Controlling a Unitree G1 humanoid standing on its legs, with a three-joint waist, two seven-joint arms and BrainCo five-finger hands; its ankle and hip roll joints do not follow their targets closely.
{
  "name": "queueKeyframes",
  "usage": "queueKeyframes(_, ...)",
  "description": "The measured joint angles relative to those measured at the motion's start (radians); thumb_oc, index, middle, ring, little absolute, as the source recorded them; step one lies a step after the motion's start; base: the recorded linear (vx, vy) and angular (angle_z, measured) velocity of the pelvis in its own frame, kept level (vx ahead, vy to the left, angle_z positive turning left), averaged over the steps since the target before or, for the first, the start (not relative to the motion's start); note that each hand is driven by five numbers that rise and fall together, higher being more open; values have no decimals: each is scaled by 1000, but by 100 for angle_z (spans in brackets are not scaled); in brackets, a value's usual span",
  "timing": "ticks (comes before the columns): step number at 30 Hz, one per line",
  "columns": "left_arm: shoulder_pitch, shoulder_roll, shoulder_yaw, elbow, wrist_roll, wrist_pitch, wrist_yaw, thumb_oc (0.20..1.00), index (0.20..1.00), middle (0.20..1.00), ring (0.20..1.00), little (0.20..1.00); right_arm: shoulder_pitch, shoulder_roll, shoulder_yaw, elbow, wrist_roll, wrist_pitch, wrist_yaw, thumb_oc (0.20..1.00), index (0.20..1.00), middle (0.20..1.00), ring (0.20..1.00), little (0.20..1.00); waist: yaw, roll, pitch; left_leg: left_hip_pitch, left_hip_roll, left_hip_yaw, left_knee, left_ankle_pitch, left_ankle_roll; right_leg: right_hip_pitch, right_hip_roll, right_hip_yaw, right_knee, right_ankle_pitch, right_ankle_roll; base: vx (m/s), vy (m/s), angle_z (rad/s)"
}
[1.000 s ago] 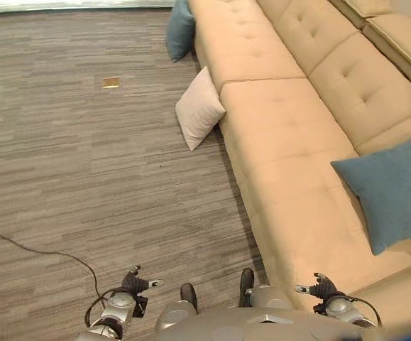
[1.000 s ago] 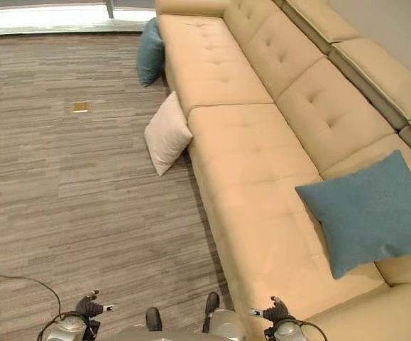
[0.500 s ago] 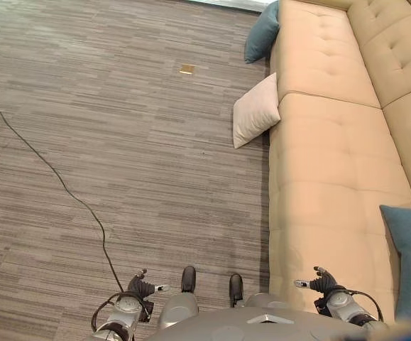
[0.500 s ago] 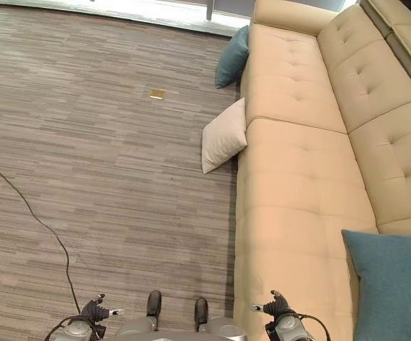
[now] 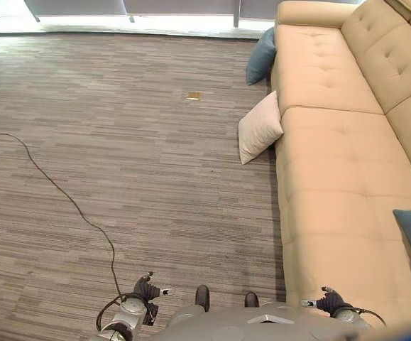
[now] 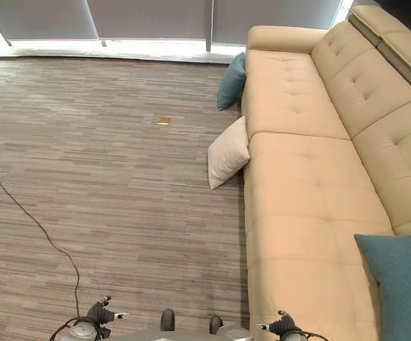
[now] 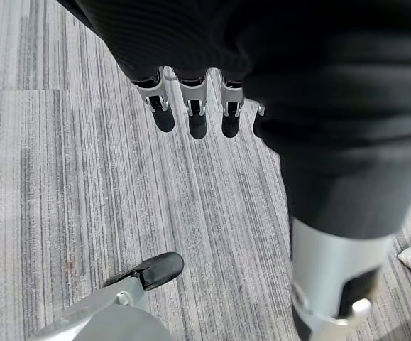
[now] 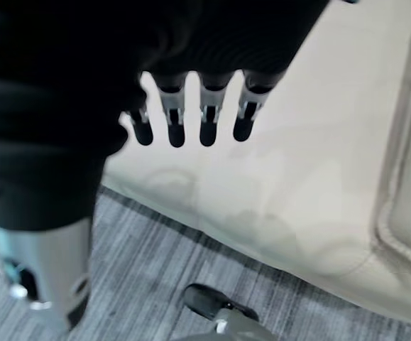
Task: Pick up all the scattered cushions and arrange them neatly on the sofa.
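Note:
A cream cushion (image 5: 259,128) leans on the carpet against the front of the tan sofa (image 5: 340,170), about halfway up the view. Farther off, a blue cushion (image 5: 262,57) stands on the floor against the sofa's far seat. A second blue cushion (image 6: 400,284) lies on the near seat at the right edge. My left hand (image 5: 145,289) hangs low over the carpet, fingers (image 7: 191,117) straight and empty. Down by the sofa's near front edge, my right hand (image 5: 331,302) is also empty, its fingers (image 8: 206,124) relaxed. Both hands are far from the floor cushions.
Grey striped carpet (image 5: 120,163) spreads wide to the left of the sofa. A small brass floor plate (image 5: 194,95) is set in it near the blue floor cushion. Windows with a bright sill (image 6: 120,46) run along the far wall.
The camera has swung and tipped up: the far windows and the sofa's armrest now show, and the cushions sit lower in view. Both hands stay low and empty.

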Motion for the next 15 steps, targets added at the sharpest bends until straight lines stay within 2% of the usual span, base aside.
queueKeyframes(2,-27,-1,-8,1,0,0,0,1000,1000,1000,1000,1000,-4,-11,5,2,0,2,-2,1000,1000,1000,1000,1000,-4,-12,26,-64,-3,-48,67,15,-26,-23,19,-25,25,-22,-27,5,-47,97)
queueKeyframes(3,-71,-5,-7,-1,0,-7,0,1000,1000,1000,1000,1000,-5,-15,4,6,0,5,-4,1000,1000,1000,1000,1000,-2,-31,53,-119,-38,-48,82,106,-115,-27,7,-38,26,-28,-50,73,29,180)
queueKeyframes(4,-85,-7,-7,-1,-1,-7,0,1000,1000,1000,1000,1000,-22,-23,5,4,0,6,-9,1000,1000,1000,1000,1000,19,-61,75,-121,-38,93,113,54,-65,-25,-32,-82,18,-11,-110,101,38,210)
queueKeyframes(5,-73,-7,-1,15,-1,3,1,1000,1000,1000,1000,1000,-56,-35,5,-12,0,6,-15,1000,1000,1000,1000,1000,10,-53,85,-138,8,287,162,10,-36,-17,-32,-138,-1,-20,-112,244,98,135)
queueKeyframes(6,-52,-5,1,17,-1,4,1,1000,1000,1000,1000,1000,-79,-38,5,-4,0,10,-15,1000,1000,1000,1000,1000,31,-39,91,-133,24,286,149,3,-44,-32,-23,-142,2,-14,-96,269,126,71)
queueKeyframes(7,-18,-4,17,18,-1,6,0,1000,1000,1000,1000,1000,-109,-31,2,-6,0,9,-15,1000,1000,1000,1000,1000,32,-33,89,-105,15,263,111,-6,-27,-34,-19,-128,3,-14,-76,374,190,-8)
queueKeyframes(9,14,-5,30,22,-1,13,0,1000,1000,1000,1000,1000,-115,-27,-3,-8,0,0,-17,1000,1000,1000,1000,1000,21,-25,88,-41,1,248,34,5,-7,-16,-12,-124,8,-20,-65,249,142,-22)
queueKeyframes(10,20,-6,33,38,0,14,0,1000,1000,1000,1000,1000,-108,-23,-4,-5,-1,2,-18,1000,1000,1000,1000,1000,20,-22,87,-10,2,249,6,-7,52,-5,-7,-123,19,-33,-49,128,91,-6)
queueKeyframes(11,16,2,37,38,0,16,0,1000,1000,1000,1000,1000,-98,-13,-3,-10,-2,2,-18,1000,1000,1000,1000,1000,25,-34,88,13,-14,251,-9,-13,68,-12,-16,-112,52,-51,-29,218,184,-18)
queueKeyframes(12,8,10,37,38,0,16,1,1000,1000,1000,1000,1000,-75,-7,-3,-19,-6,3,-17,1000,1000,1000,1000,1000,23,-45,85,22,-18,256,-9,-23,84,-38,-33,-91,120,-81,-12,166,163,-9)
queueKeyframes(13,-21,15,39,38,0,17,0,1000,1000,1000,1000,1000,-70,-7,-1,-29,-23,6,-16,1000,1000,1000,1000,1000,22,-42,87,24,-29,252,-9,-42,103,-105,-52,-64,266,-118,30,251,222,-6)
queueKeyframes(14,-60,35,38,35,-1,16,0,1000,1000,1000,1000,1000,-85,-4,32,-36,-39,12,-12,1000,1000,1000,1000,1000,16,-45,91,50,-51,253,-1,-77,144,-312,-94,3,713,-118,97,572,177,13)
queueKeyframes(15,-74,54,27,-10,-1,14,1,1000,1000,1000,1000,1000,-84,1,45,-69,-39,12,-11,1000,1000,1000,1000,1000,12,-64,98,91,-102,249,-1,-128,186,-463,-130,66,930,-98,137,502,109,-14)
